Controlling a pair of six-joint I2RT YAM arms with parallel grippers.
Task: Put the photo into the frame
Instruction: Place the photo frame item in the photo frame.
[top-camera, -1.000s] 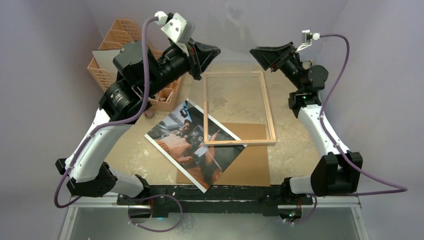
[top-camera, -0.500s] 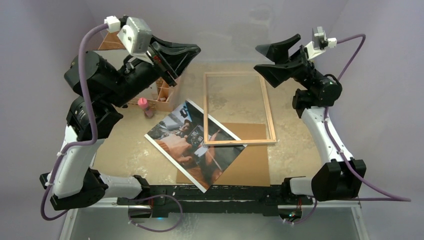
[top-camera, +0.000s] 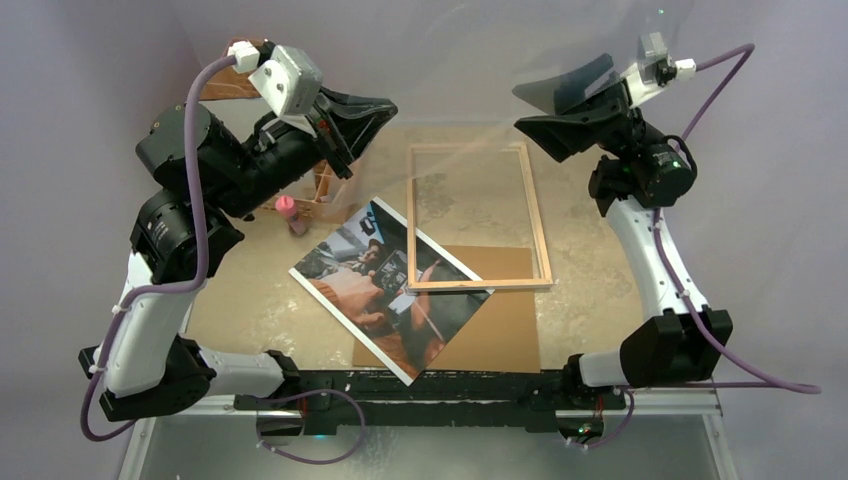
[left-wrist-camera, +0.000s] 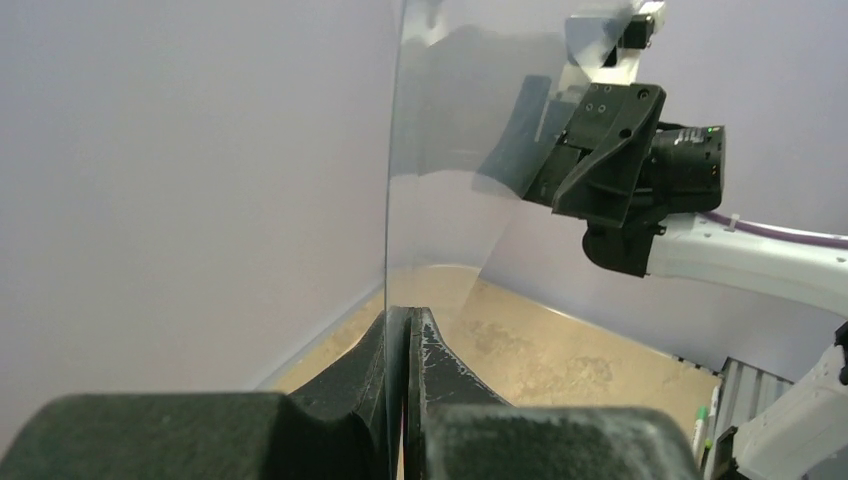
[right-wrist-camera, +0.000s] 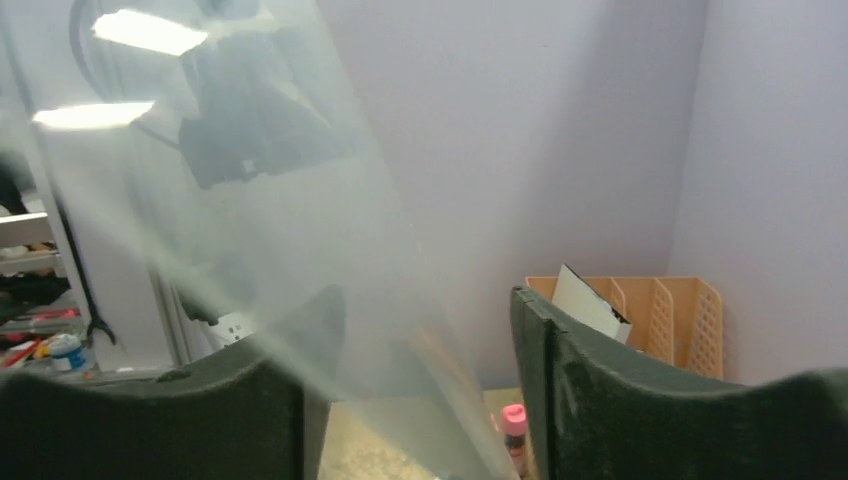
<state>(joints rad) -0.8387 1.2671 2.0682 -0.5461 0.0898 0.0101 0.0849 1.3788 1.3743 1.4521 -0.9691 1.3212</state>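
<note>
Mid-air, left pincer (left-wrist-camera: 405, 318) pinching pane (left-wrist-camera: 445, 130) edge — frame (top-camera: 536, 215) overlapping photo (top-camera: 365, 290)

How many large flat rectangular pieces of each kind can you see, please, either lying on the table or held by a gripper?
photo: 1
wooden frame: 1
brown fibreboard sheet: 1
clear pane: 1
Total: 4

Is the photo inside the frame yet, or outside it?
Outside: the photo lies flat, picture side up, one corner under the frame, at its near rail.
</note>
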